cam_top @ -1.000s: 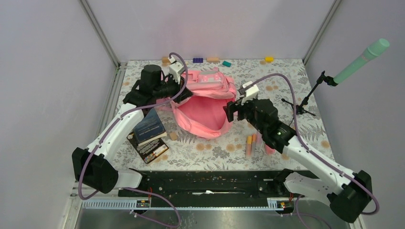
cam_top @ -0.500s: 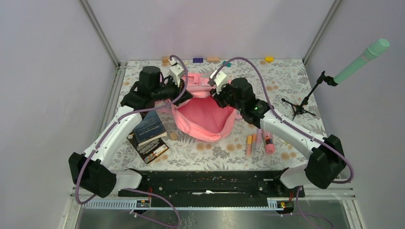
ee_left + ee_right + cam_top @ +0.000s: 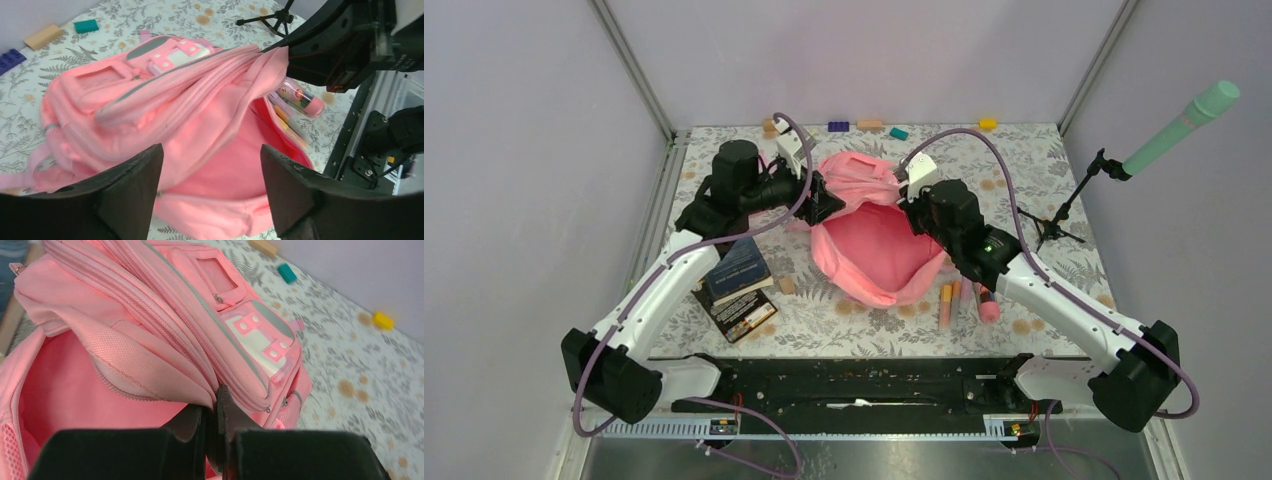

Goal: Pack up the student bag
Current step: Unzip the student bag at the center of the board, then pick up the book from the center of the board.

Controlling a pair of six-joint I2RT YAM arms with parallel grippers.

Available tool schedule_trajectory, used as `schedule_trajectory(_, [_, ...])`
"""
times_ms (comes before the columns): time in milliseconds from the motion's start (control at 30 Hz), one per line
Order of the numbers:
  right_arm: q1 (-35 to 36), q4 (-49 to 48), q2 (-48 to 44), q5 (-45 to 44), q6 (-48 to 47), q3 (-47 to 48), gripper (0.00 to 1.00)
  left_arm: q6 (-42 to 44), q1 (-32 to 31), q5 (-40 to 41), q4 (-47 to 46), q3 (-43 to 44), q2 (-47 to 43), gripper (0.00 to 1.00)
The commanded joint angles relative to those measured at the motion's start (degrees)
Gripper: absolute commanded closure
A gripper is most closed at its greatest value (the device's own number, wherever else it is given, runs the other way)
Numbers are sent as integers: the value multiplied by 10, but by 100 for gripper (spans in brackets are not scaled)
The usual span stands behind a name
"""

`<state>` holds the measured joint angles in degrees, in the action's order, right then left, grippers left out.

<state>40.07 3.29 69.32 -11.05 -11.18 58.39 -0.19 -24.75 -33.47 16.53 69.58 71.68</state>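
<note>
The student bag (image 3: pixel 869 245), a large pink backpack, lies in the middle of the table with its main compartment gaping toward the arms. My right gripper (image 3: pixel 909 198) is shut on the edge of the upper flap at the bag's right side, holding the mouth up; the right wrist view shows the pink fabric (image 3: pixel 165 325) pinched between the jaws (image 3: pixel 216 407). My left gripper (image 3: pixel 828 206) hovers at the bag's left rim, open and holding nothing. In the left wrist view its fingers (image 3: pixel 132 192) frame the open pink interior (image 3: pixel 220 150).
Two books (image 3: pixel 738 283) lie left of the bag, with a small wooden block (image 3: pixel 786 285) beside them. Markers and a pink tube (image 3: pixel 966 300) lie to its right. Small coloured blocks (image 3: pixel 870 125) line the back edge. A tripod (image 3: pixel 1054 218) with a mint tube stands at the right.
My right gripper swung in to the bag's top flap and shut on its edge. My left gripper let go of the bag and opened. The bag shifted a little rightward.
</note>
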Motion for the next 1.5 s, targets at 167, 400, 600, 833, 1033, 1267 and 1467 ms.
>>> schedule_trajectory(167, [-9,-7,35,-181,107,30,100,-109,-3,208,-55,-121,-133,6])
schedule_trajectory(400, [-9,-18,62,-168,139,36,100,-207,108,292,37,-256,-226,1])
schedule_trajectory(600, [-9,-47,55,-149,149,21,100,-215,328,210,57,-260,-165,1])
schedule_trajectory(833, [-9,-58,35,-127,145,5,100,-229,493,140,-54,-263,-52,1])
schedule_trajectory(1033, [-9,-64,14,-122,145,-7,100,-194,538,94,-67,-237,54,2])
schedule_trajectory(1267, [-11,-69,4,-115,146,-17,100,-173,542,78,-75,-219,140,1])
schedule_trajectory(1467, [-10,-74,-1,-113,145,-22,100,-133,542,56,-45,-185,207,1])
